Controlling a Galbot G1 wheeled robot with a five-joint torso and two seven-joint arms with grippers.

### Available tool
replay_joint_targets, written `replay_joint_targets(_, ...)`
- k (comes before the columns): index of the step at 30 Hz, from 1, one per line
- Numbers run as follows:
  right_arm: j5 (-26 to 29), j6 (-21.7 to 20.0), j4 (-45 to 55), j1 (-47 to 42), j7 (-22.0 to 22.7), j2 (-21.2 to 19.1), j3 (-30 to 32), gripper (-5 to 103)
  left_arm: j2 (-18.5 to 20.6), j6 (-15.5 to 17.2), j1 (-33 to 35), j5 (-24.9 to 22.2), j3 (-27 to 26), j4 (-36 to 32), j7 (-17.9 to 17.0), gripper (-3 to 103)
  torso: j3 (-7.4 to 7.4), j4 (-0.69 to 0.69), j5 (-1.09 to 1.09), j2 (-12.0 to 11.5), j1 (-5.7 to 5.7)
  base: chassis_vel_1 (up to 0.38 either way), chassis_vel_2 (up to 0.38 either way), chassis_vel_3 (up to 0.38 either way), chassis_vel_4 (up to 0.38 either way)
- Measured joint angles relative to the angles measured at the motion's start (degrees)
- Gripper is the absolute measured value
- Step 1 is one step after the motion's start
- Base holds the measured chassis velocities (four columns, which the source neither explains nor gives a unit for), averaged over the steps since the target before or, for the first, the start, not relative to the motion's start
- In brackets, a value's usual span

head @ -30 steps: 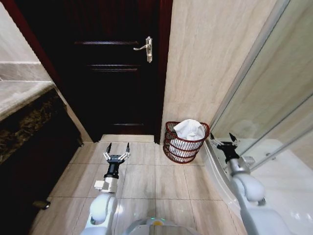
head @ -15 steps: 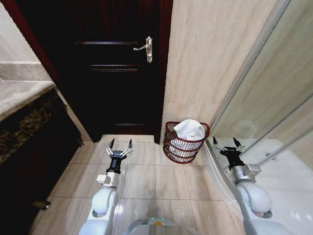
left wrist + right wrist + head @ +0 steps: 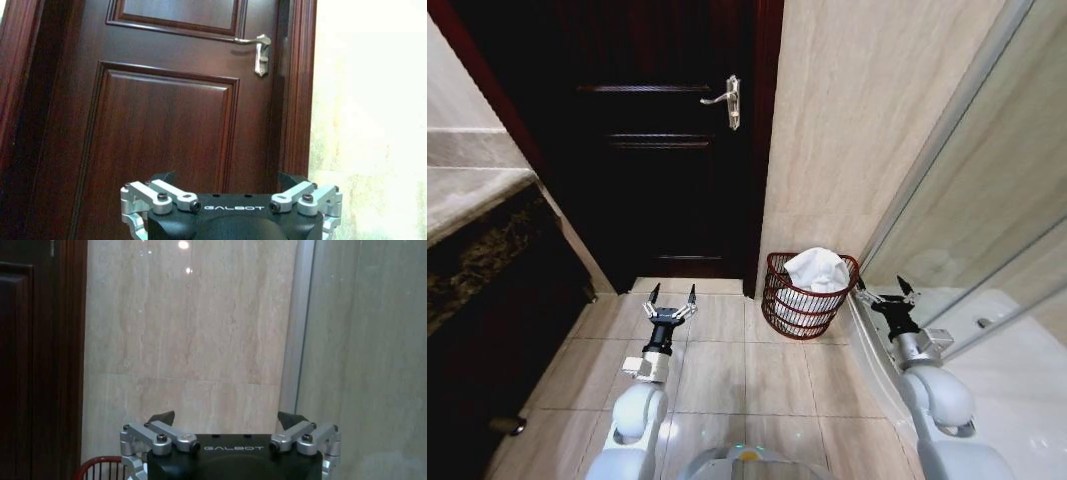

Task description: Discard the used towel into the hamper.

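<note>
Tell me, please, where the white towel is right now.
In the head view, the crumpled white towel lies in the reddish-brown wire hamper by the beige tiled wall, right of the dark door.

Inside the hamper [image 3: 810, 293], lower part of the towel [image 3: 818, 268] hidden behind the wire wall; contents beneath it impossible to tell. In the right wrist view, only a sliver of hamper rim [image 3: 100, 466] visible, the rest cut off at the picture's edge and behind the right gripper [image 3: 226, 418]. Left gripper [image 3: 227, 176] cut off below its knuckles in its own wrist view, fingertips dark against the door [image 3: 167, 125]. Left of the hamper, cabinet front [image 3: 487, 330] too dark to make out.
</note>
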Motion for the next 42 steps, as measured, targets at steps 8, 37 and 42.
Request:
replay_joint_targets(8, 0.07, -0.49, -0.44, 0.42, -0.41, -0.10, -0.46, 100, -0.12, -0.07, -0.23, -0.01, -0.04, 0.03, 0.00, 100, 0.00, -0.01, 0.00, 0.00, 0.00, -0.027, 0.024, 0.024, -0.019)
replay_joint_targets(37, 0.29, -0.67, -0.90, 0.50, -0.25, 0.91, -1.78, 100, -0.19, 0.46, 0.17, 1.81, -0.45, -0.31, -0.50, 100, 0.00, 0.01, 0.00, -0.01, 0.00, -0.066, 0.067, 0.074, -0.069)
replay_joint_targets(42, 0.38, -1.11, -1.25, 0.45, -0.06, 0.61, -1.89, 100, -0.31, -0.05, 0.33, 1.71, -0.77, -0.19, -0.61, 100, -0.01, 0.00, 0.00, -0.01, -0.01, -0.004, -0.006, -0.012, -0.002)
